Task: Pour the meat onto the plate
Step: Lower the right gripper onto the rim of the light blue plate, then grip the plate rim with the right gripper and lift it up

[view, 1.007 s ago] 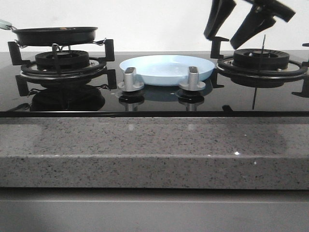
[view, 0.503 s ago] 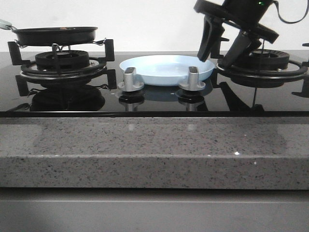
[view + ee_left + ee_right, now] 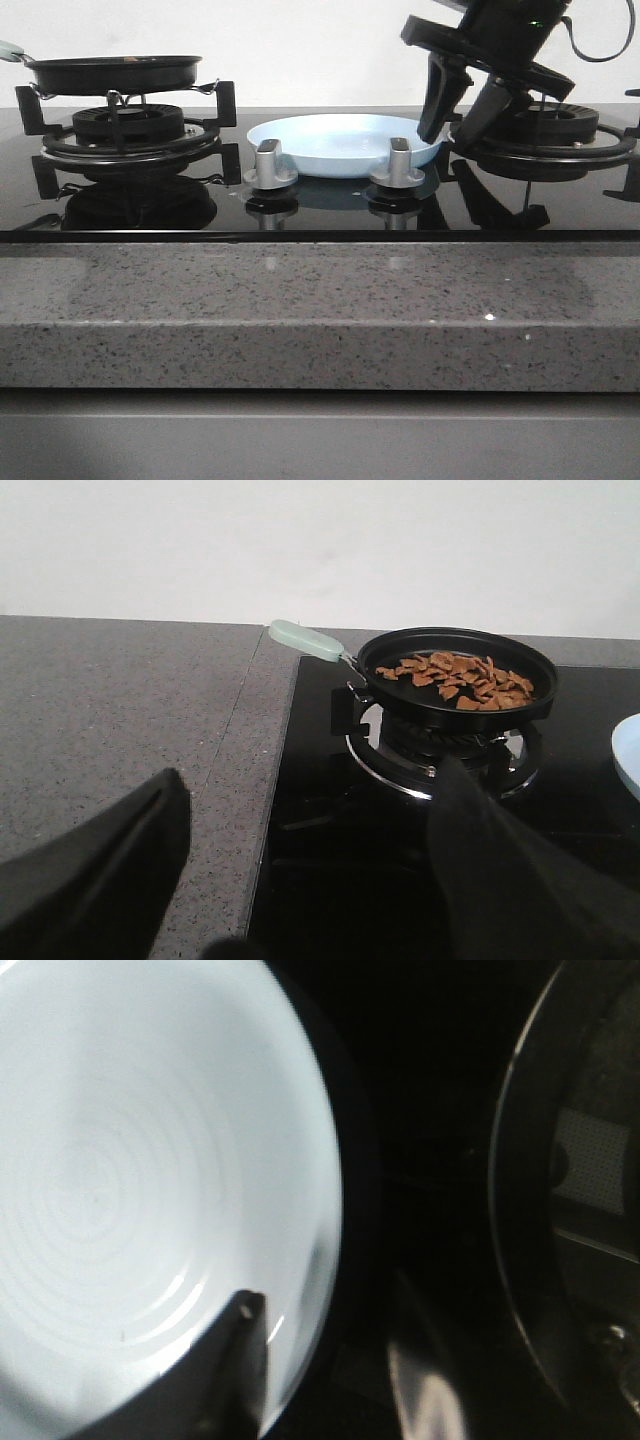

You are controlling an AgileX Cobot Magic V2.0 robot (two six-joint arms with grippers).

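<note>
Glossy black stovetop (image 3: 330,215) fills our view below a white wall. We see thin light-brown meat (image 3: 458,677) slices heaped in the frying pan (image 3: 455,695) on the left burner. Our right gripper (image 3: 458,118), half open and empty, straddles the smooth pale-blue plate (image 3: 340,140)'s right rim; our left gripper (image 3: 300,880) hangs open, empty.

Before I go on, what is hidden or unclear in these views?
- Front view: the light-brown meat slices are hidden by the black frying pan's wall.
- Right wrist view: the right pincer is blurred at the pale-blue round plate's rim; contact unclear.
- Left pincer: absent from the front view.
</note>
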